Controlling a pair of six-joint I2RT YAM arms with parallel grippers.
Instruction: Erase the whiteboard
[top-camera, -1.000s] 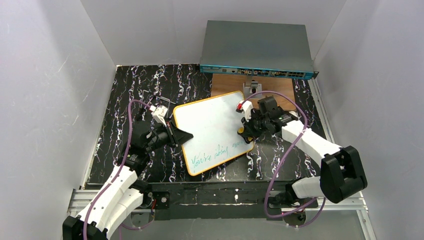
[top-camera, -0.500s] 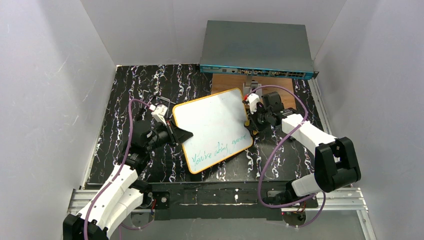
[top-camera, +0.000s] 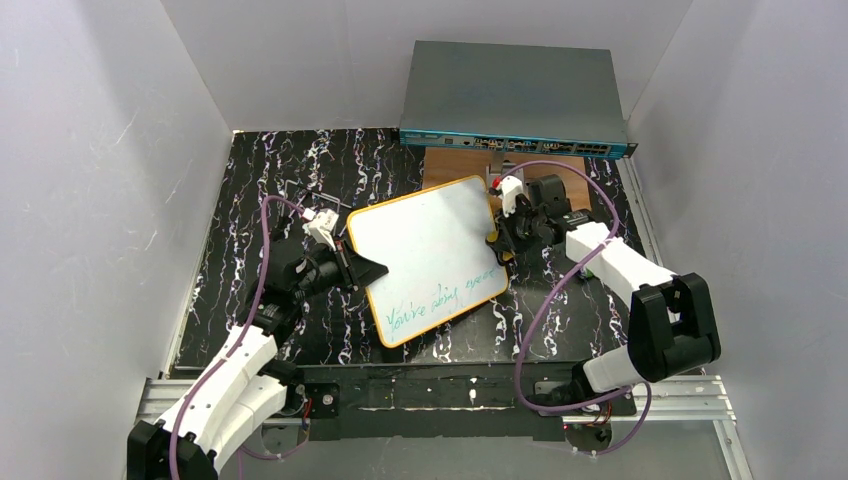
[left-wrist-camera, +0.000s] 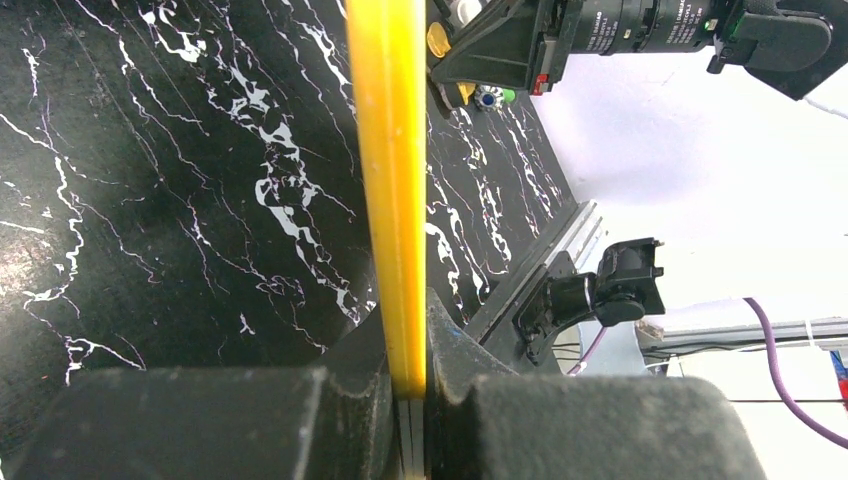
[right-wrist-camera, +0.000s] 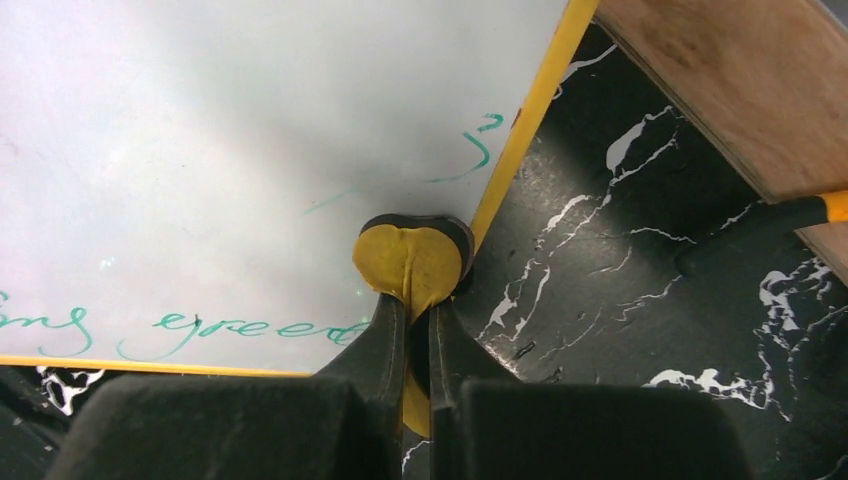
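Note:
The whiteboard (top-camera: 430, 250) is held tilted above the black marbled table, its orange-yellow rim (left-wrist-camera: 388, 150) seen edge-on in the left wrist view. My left gripper (top-camera: 370, 268) (left-wrist-camera: 408, 385) is shut on the board's left edge. Green handwriting (top-camera: 445, 297) (right-wrist-camera: 230, 328) runs along the near part, and faint green strokes (right-wrist-camera: 478, 145) sit by the right rim. My right gripper (top-camera: 500, 243) (right-wrist-camera: 410, 325) is shut on a yellow eraser pad (right-wrist-camera: 412, 258). The pad presses on the whiteboard (right-wrist-camera: 250, 130) at its right edge.
A brown wooden board (top-camera: 455, 168) (right-wrist-camera: 740, 90) lies behind the whiteboard, with a small metal stand (top-camera: 505, 170) on it. A grey network switch (top-camera: 515, 95) stands at the back. A black and yellow handle (right-wrist-camera: 770, 218) lies right of the eraser. White walls enclose the table.
My right gripper has slid the eraser from inside the board's right part out to its right edge and a little farther back. The left gripper keeps its hold; the board shifted slightly.

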